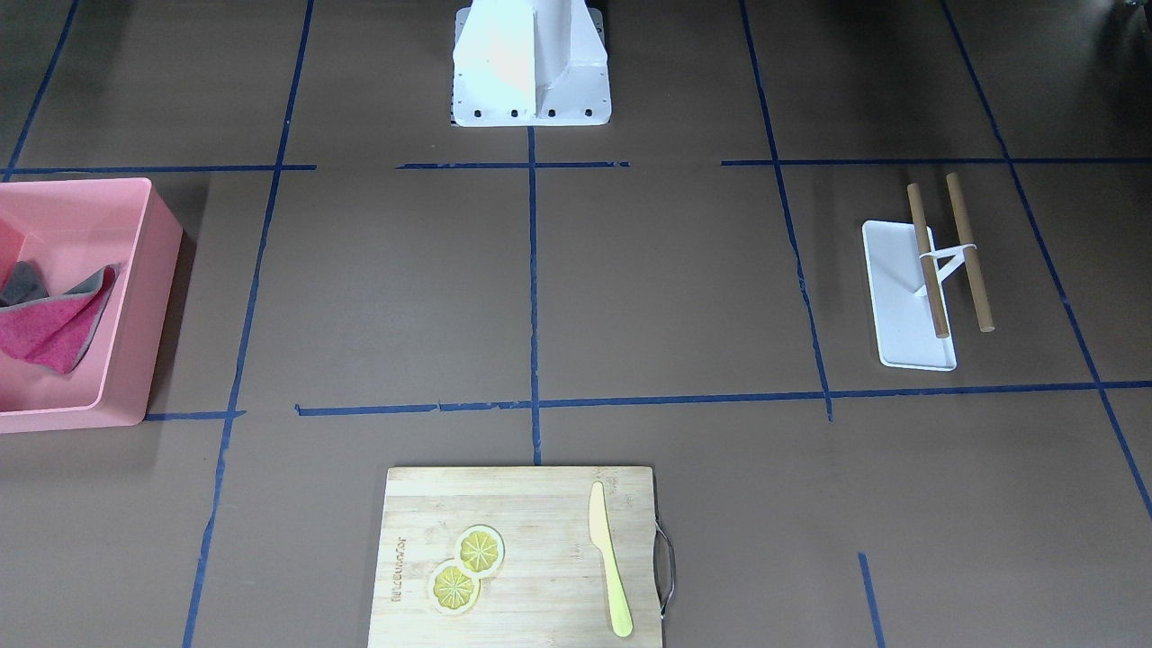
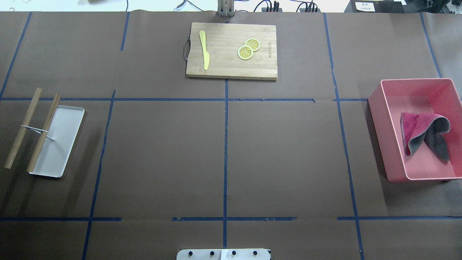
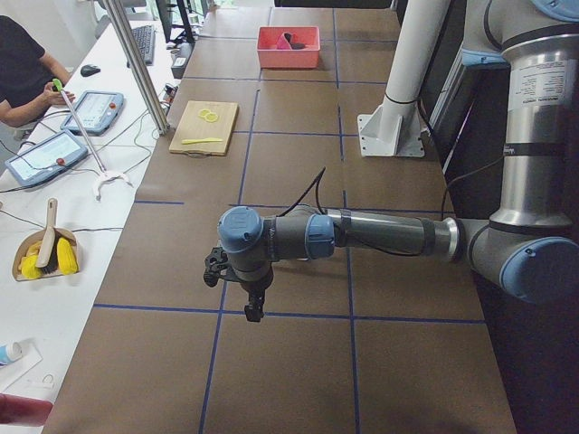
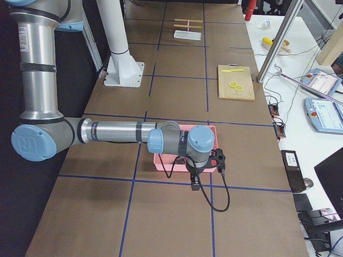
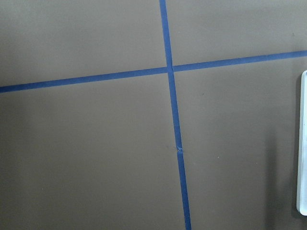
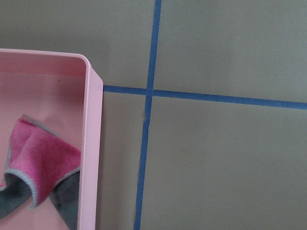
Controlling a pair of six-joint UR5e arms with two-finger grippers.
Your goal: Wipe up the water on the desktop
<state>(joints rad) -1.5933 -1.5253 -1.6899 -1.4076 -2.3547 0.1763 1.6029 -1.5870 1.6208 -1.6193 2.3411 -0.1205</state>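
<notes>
Cloth (image 2: 420, 130) sat in the pink bin (image 2: 375, 108) just beside my right pincer (image 4: 194, 184), handy for wiping the desk (image 2: 162, 155) spread under both arms. Whether that or the left pincer (image 3: 254, 312) was clenched, I couldn't tell.

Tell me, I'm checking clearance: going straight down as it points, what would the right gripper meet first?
Probably the bare desktop beside the pink bin: the right gripper points down there, though depth is unclear.
</notes>
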